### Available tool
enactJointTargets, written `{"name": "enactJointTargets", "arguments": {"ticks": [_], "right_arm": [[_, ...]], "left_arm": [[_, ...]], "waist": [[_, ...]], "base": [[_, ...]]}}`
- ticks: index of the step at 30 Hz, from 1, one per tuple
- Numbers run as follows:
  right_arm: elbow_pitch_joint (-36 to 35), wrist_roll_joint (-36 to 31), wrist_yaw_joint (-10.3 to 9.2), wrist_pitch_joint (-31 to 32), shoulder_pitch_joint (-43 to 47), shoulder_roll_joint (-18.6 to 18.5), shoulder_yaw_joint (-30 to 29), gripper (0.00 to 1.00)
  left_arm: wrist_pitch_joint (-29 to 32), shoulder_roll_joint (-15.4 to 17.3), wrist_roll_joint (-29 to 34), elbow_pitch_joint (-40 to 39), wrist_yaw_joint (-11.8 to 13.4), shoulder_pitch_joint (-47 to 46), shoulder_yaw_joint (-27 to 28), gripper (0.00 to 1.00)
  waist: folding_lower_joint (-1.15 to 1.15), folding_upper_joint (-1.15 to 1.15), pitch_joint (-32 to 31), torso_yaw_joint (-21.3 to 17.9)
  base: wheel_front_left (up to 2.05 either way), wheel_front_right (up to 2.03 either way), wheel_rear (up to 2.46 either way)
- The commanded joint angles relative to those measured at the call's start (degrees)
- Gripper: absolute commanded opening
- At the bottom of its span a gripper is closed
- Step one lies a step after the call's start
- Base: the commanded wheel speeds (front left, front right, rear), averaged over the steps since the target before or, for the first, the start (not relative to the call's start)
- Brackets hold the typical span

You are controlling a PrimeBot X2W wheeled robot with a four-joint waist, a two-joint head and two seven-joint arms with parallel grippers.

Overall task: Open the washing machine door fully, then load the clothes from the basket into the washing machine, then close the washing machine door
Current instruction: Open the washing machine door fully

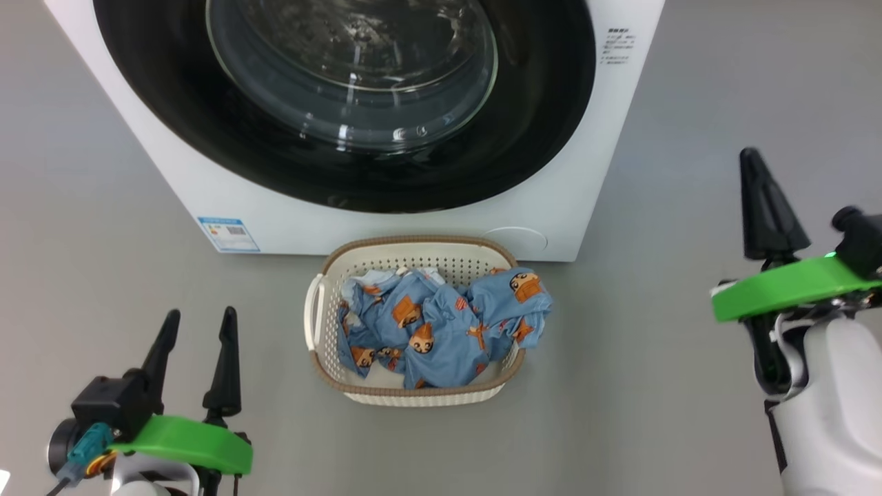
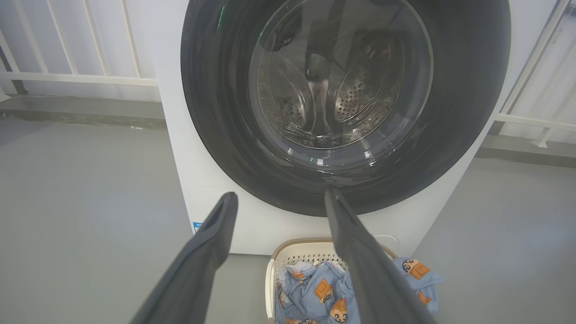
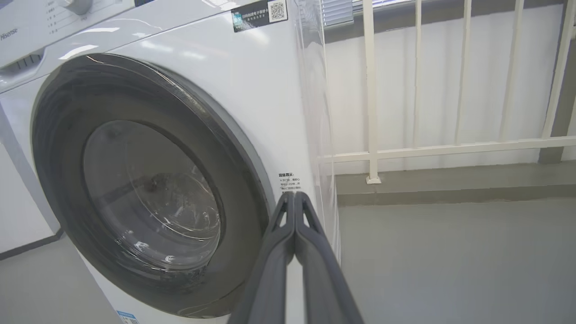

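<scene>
The washing machine door (image 1: pixel 351 76) sits shut, ahead and left of the right gripper (image 1: pixel 754 172), whose fingers press together on nothing and aim at the door's right edge, likely nearer it than the wide-spread, empty left gripper (image 1: pixel 200 317) beside the basket (image 1: pixel 413 242) of clothes (image 1: pixel 441 324).

The brand "Hisense" stands on the washing machine (image 3: pixel 252 90)
</scene>
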Motion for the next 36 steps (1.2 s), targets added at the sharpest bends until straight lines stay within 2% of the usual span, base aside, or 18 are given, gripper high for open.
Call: {"name": "enactJointTargets", "arguments": {"ticks": [1,11,21,25,36], "right_arm": [[-1.0,1.2,0.09,-0.7,-1.8,-0.3,0.9,0.00],[4.2,15.4,0.09,2.7,-9.5,-5.1,1.8,0.00],[6.7,32.6,0.09,10.1,-16.6,-10.7,5.0,0.00],[7.9,38.7,0.09,13.1,-20.5,-11.8,5.2,0.00],[11.0,50.2,0.09,22.3,-30.4,-13.2,7.1,0.00]], "left_arm": [[-0.4,1.7,-0.2,-1.8,-0.1,-2.7,1.7,1.00],[-0.4,2.9,-1.9,-3.4,-0.1,-4.1,0.3,1.00],[-0.4,3.0,-3.3,-6.0,-0.1,-5.4,0.7,1.00],[-0.4,3.1,-3.9,-6.7,-0.1,-6.1,0.7,1.00],[-0.4,2.3,-4.8,-7.7,-0.2,-8.1,0.7,1.00]], "waist": [[0.00,0.00,1.0,0.7],[0.00,0.00,4.4,2.8],[0.00,0.00,8.8,4.6],[0.00,0.00,10.9,5.1],[0.00,0.00,15.4,7.1]], "base": [[0.00,0.00,0.00],[0.00,0.00,0.00],[0.00,0.00,0.00],[0.00,0.00,0.00],[0.00,0.00,0.00]]}}
